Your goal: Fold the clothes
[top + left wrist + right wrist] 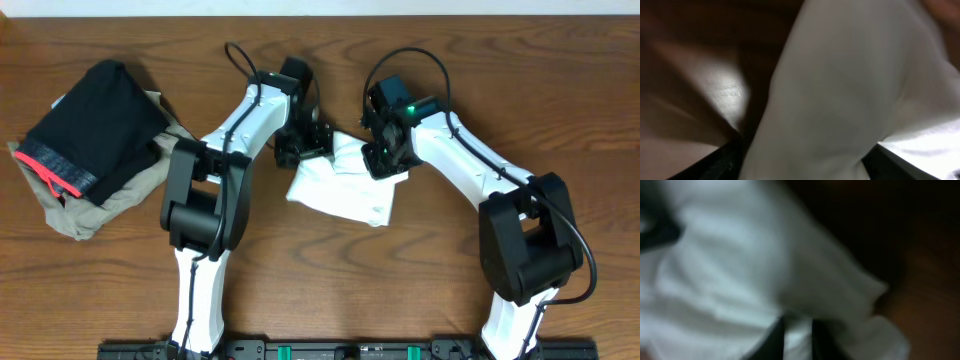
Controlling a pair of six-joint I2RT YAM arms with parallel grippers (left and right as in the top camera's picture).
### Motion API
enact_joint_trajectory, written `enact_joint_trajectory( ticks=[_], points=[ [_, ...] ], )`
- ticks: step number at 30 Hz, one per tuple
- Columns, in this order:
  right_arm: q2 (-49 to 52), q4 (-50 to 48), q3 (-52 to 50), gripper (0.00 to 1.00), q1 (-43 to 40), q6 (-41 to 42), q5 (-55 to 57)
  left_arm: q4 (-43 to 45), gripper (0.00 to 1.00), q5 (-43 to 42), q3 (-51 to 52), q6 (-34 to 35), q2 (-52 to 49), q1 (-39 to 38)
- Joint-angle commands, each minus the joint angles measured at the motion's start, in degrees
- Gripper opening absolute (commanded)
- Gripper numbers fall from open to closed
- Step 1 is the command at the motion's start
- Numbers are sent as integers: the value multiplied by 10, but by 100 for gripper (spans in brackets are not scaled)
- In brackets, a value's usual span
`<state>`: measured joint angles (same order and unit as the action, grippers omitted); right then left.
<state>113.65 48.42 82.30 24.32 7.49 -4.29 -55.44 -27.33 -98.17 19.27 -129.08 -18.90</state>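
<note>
The white T-shirt (345, 195) lies bunched in the middle of the table, and its graphic is hidden. My left gripper (303, 143) is at the shirt's upper left edge. In the left wrist view white cloth (840, 90) fills the gap between the dark jaws (805, 167) and rises close to the camera. My right gripper (385, 160) is at the shirt's upper right edge. In the right wrist view its two dark fingers (797, 340) are slightly apart, with a strip of the white cloth (740, 270) between them. That view is blurred.
A folded black garment with a red-pink band (95, 135) lies on a tan garment (120, 200) at the far left. Bare wooden table (330, 290) shows in front of the shirt and to the right of the right arm.
</note>
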Motion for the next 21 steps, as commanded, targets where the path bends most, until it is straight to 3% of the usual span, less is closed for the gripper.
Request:
enact_joint_trajectory(
  ticks=[1,8,13,21],
  points=[
    [3,-20,-1,24,-14,10,85,-14,78,-90,5,45,-17,9],
    [4,-57,-1,24,-28,10,90,-123,73,-153,5,69,-17,2],
    [4,-75,-1,27,-29,-10,90,-173,67,-153,5,33,-16,-27],
    [-48,0,21,41,-29,-20,88,-176,64,-30,4,50,-14,-31]
  ],
)
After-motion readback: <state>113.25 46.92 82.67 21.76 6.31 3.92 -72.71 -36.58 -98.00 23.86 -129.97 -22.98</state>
